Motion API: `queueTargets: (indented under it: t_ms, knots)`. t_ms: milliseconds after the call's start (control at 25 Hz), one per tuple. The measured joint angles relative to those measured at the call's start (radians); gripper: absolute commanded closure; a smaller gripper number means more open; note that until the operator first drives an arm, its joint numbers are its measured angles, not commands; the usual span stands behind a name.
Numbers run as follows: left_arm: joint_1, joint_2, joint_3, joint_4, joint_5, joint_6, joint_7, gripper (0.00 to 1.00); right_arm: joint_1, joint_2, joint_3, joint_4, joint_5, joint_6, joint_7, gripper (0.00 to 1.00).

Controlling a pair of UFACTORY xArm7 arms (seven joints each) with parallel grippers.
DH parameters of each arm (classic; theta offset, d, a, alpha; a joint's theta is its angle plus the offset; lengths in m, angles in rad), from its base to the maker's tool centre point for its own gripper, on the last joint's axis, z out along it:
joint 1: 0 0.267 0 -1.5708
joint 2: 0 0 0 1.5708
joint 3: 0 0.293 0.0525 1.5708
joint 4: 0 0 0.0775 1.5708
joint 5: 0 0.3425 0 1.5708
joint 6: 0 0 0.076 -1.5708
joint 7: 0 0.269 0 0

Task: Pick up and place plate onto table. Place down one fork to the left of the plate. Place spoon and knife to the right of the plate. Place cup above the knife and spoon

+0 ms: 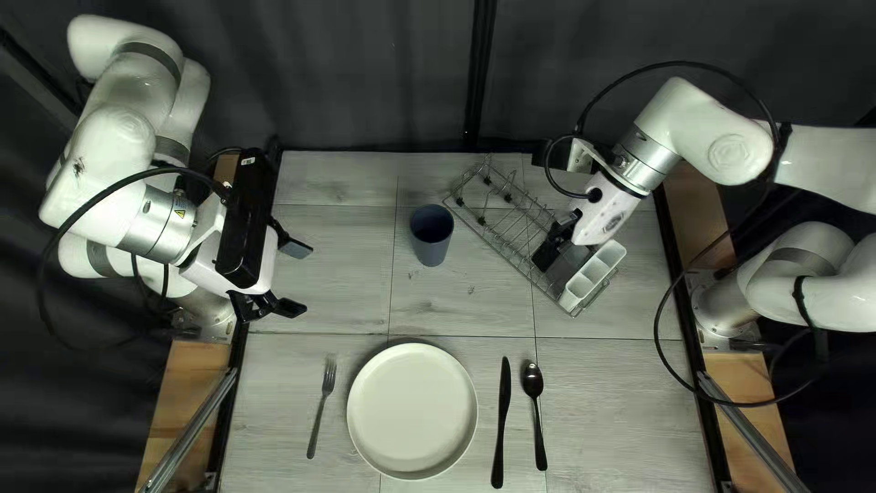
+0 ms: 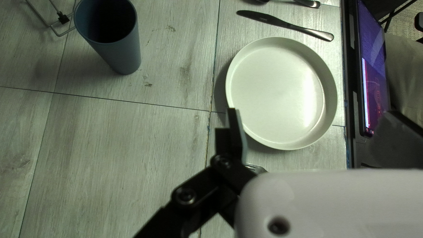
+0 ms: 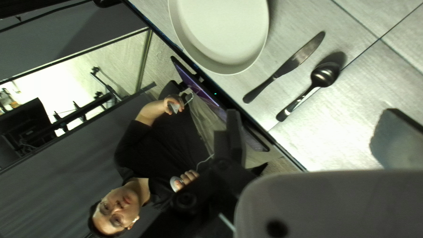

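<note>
While plate (image 1: 412, 411), fork (image 1: 329, 375), knife (image 1: 503, 411) and spoon (image 1: 533, 380) lay by the bench's (image 1: 338, 228) near edge, cup (image 1: 432, 245) stood toward the far edge. Cup step looked due: grasp, shift rightward. Left gripper (image 1: 305, 278), right gripper (image 3: 313, 115): fingers were parted, holding nothing.

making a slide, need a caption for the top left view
Fork, plate, knife and spoon in a row; blue cup beside the wire rack.
</note>
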Motion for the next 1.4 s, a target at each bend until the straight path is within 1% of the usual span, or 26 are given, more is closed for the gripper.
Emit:
queueTargets:
  t_ms: [160, 320, 520, 680, 760, 840, 960, 1040, 1240, 1400]
  knots:
    - [0.000, 0.000, 0.000, 0.000, 0.000, 0.000, 0.000, 0.00, -0.044, 0.049, 0.011, 0.043, -0.084, -0.002, 0.060, 0.00]
    - [0.000, 0.000, 0.000, 0.000, 0.000, 0.000, 0.000, 0.00, -0.086, 0.084, 0.043, 0.086, -0.180, -0.020, 0.144, 0.00]
    - [0.000, 0.000, 0.000, 0.000, 0.000, 0.000, 0.000, 0.00, -0.113, 0.156, 0.120, 0.144, -0.304, -0.085, 0.217, 0.00]
    - [0.000, 0.000, 0.000, 0.000, 0.000, 0.000, 0.000, 0.00, -0.138, 0.286, 0.198, 0.221, -0.469, -0.149, 0.306, 0.00]
    - [0.000, 0.000, 0.000, 0.000, 0.000, 0.000, 0.000, 0.00, -0.147, 0.343, 0.233, 0.268, -0.560, -0.160, 0.388, 0.00]
    - [0.000, 0.000, 0.000, 0.000, 0.000, 0.000, 0.000, 0.00, -0.154, 0.382, 0.258, 0.303, -0.617, -0.163, 0.451, 0.00]
    - [0.000, 0.000, 0.000, 0.000, 0.000, 0.000, 0.000, 0.00, -0.156, 0.399, 0.270, 0.317, -0.644, -0.166, 0.475, 0.00]
    - [0.000, 0.000, 0.000, 0.000, 0.000, 0.000, 0.000, 0.00, -0.154, 0.427, 0.280, 0.325, -0.688, -0.176, 0.491, 0.00]
    - [0.000, 0.000, 0.000, 0.000, 0.000, 0.000, 0.000, 0.00, -0.132, 0.574, 0.290, 0.385, -0.869, -0.231, 0.539, 0.00]
    - [0.000, 0.000, 0.000, 0.000, 0.000, 0.000, 0.000, 0.00, -0.087, 0.680, 0.278, 0.449, -1.003, -0.256, 0.592, 0.00]
